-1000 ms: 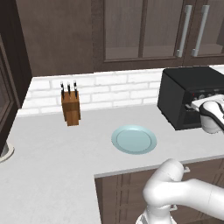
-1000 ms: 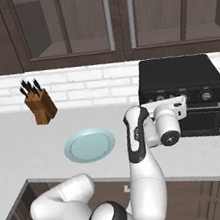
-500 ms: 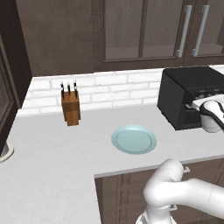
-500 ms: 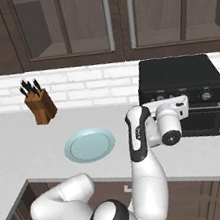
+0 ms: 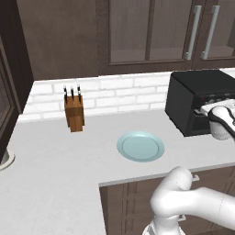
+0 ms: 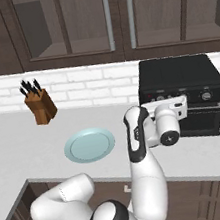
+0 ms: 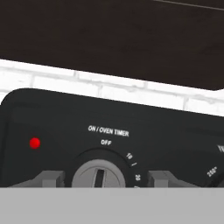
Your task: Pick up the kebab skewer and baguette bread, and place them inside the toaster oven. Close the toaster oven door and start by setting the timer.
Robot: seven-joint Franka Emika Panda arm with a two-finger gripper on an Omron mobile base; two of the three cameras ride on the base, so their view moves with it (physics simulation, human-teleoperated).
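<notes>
Since a second ago our hand (image 7: pixel 104 180) has barely shifted at the toaster oven (image 6: pixel 181 82). Fingertips (image 7: pixel 51 178) stand apart, flanking the timer knob (image 7: pixel 99 175); contact we cannot tell. Toaster oven door (image 6: pixel 200 116) shut, right of the plate (image 6: pixel 89 145).

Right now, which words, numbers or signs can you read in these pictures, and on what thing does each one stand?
"ON / OVEN TIMER": on the toaster oven front strip, above the timer knob.
"OFF": just above that knob.
"10" and "20": beside the knob's right edge.
"250°": at the strip's right edge, by another dial that is cut off.
Marks on the front strip in the base views: too small to read.
</notes>
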